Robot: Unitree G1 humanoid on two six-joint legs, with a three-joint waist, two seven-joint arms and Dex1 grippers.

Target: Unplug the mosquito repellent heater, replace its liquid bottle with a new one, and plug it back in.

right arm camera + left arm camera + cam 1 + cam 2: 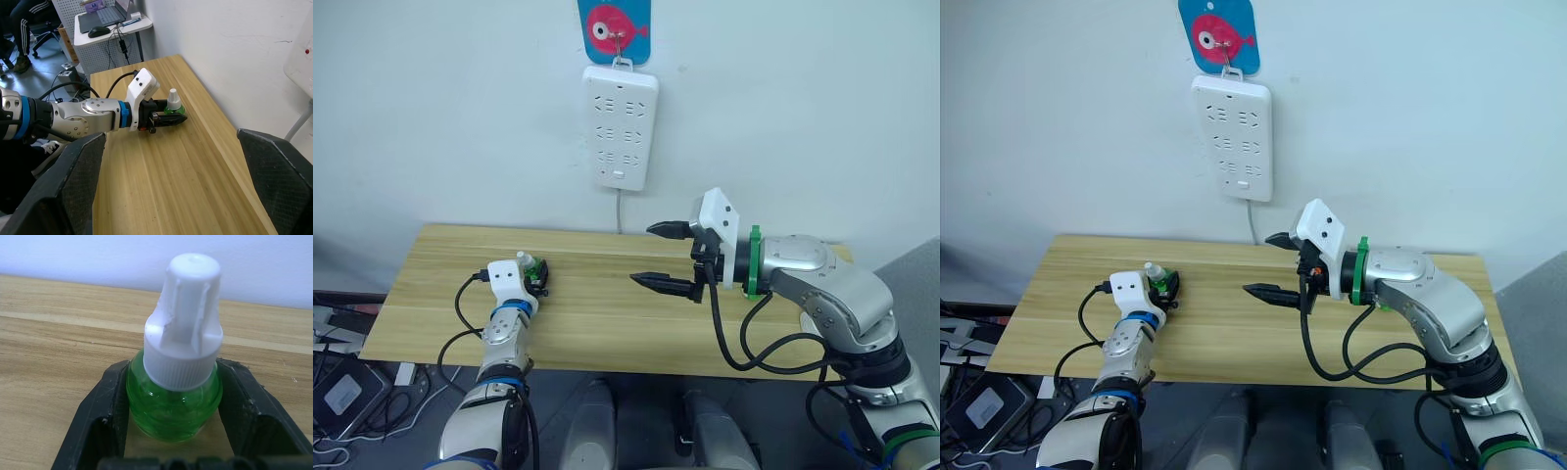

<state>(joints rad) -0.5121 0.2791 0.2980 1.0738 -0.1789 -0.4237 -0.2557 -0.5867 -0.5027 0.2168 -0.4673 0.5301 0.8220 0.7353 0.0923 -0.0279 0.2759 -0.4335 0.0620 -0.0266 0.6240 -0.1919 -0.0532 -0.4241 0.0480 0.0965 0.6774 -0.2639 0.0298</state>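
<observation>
Our left gripper (pixel 171 431) is clamped on the green bottle (pixel 171 404), standing upright on the table (pixel 597 304). Our right gripper (pixel 668 257) hangs spread and empty, well apart. We cannot spot the heater anywhere. A slack squeeze could tip the bottle.

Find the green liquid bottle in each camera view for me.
Left eye: bottle in the left gripper, table's left.
Right eye: there too.
Left wrist: between the fingers.
Right wrist: past the open right gripper.
Shared landmark: its white cap.
</observation>
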